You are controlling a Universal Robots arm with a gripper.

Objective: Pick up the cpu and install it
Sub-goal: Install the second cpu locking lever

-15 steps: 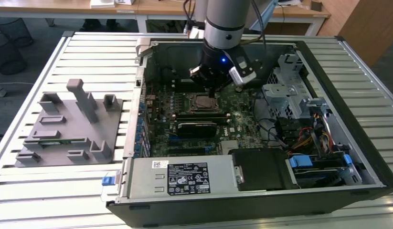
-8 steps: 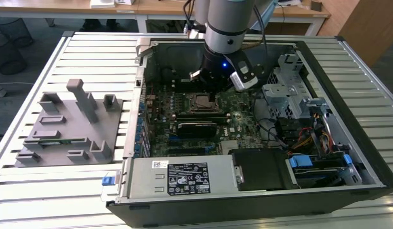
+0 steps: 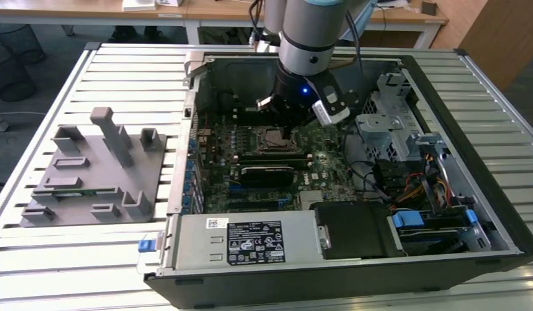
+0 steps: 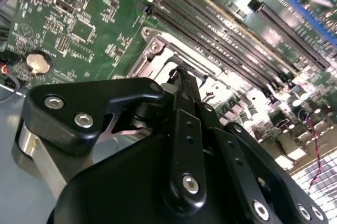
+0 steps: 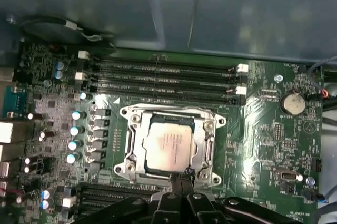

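Observation:
The cpu (image 5: 167, 144), a small square chip with a silver-grey top, lies flat inside the metal socket frame (image 5: 131, 129) on the green motherboard (image 5: 263, 139). My gripper (image 5: 181, 175) hovers just over the socket's edge, beside the chip and not touching its top. Its black fingers (image 4: 181, 84) are pressed together with nothing between them. In the exterior view the gripper (image 3: 288, 131) hangs inside the open computer case (image 3: 473, 194), right above the socket (image 3: 271, 138).
Memory slots (image 5: 168, 79) run along one side of the socket, with capacitors (image 5: 76, 129) on another. A coin battery (image 5: 293, 103) sits nearby. A grey parts fixture (image 3: 93, 172) stands at the exterior view's left. The power supply (image 3: 240, 240) and drive cage (image 3: 405, 129) crowd the case.

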